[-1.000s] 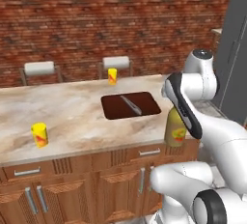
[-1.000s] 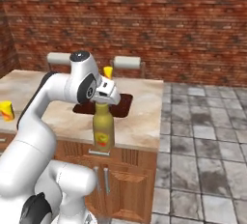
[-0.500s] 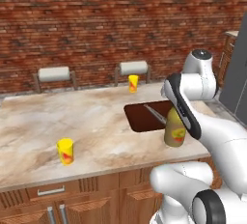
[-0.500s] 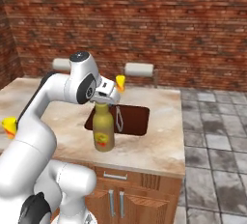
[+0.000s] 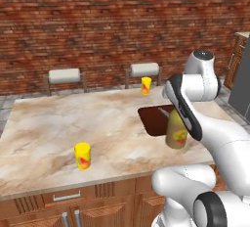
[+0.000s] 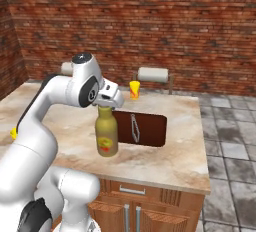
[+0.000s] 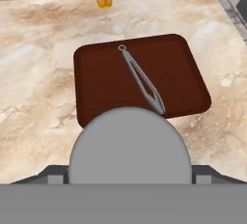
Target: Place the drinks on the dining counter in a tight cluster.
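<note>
The white arm bends forward at the elbow, wrist turned downward, and the pincer [image 6: 106, 105] points straight down (fingers closed around the bottle).

No legible txt; bottle [image 6: 107, 137] label just red-yellow blob.

left base cam: behind my left shoulder, looking forward and down across the beige marble-topped island counter [image 5: 58, 128] toward the red brick wall [image 5: 97, 25] | right base cam: same island from my right, both catch the dark red-brown tray | hand cam: close, angled forward and down over the tray
</note>
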